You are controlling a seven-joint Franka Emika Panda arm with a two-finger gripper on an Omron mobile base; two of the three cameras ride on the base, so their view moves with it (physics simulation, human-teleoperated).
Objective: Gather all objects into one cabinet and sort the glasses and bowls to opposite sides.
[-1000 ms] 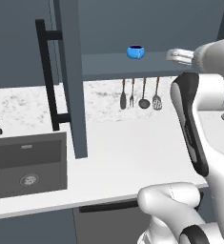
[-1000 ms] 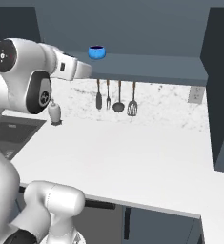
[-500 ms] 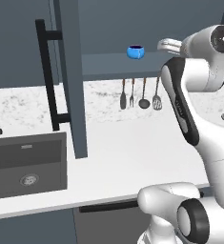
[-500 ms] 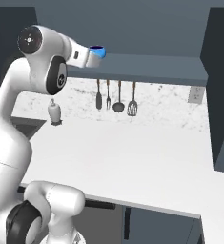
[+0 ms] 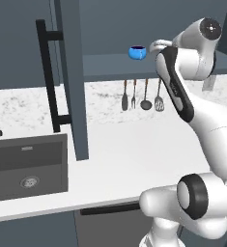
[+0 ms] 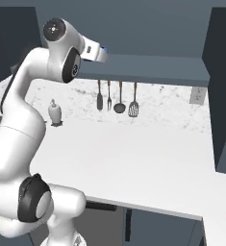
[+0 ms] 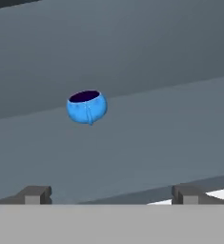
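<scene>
One squat bright-blue vessel [image 5: 137, 52] with a dark inside stands on the shelf [image 5: 105, 65] of the open slate-blue wall cabinet. Its door [image 5: 72, 82] swings out toward me, carrying a long black bar handle [image 5: 49, 77]. My gripper [image 5: 154, 46] hovers just right of the vessel at shelf height, apart from it. In the hand view the vessel [image 7: 86, 107] sits ahead and left of centre, beyond my open gripper [image 7: 111, 193], which holds nothing. From the right, the gripper [image 6: 101, 52] covers most of the vessel. The second blue vessel, tumbler and reddish-brown bowl are out of view.
Four kitchen utensils [image 5: 140, 94] hang on the backsplash under the shelf. A dark sink [image 5: 28, 166] is set in the white counter [image 5: 129, 154] at left, with a soap dispenser [image 6: 54, 113] beside it. The open door's edge juts over the counter.
The arm has swung its upper links over and carried the hand leftward along the shelf, closer to the blue vessel. The vessel and the base views have not shifted.
</scene>
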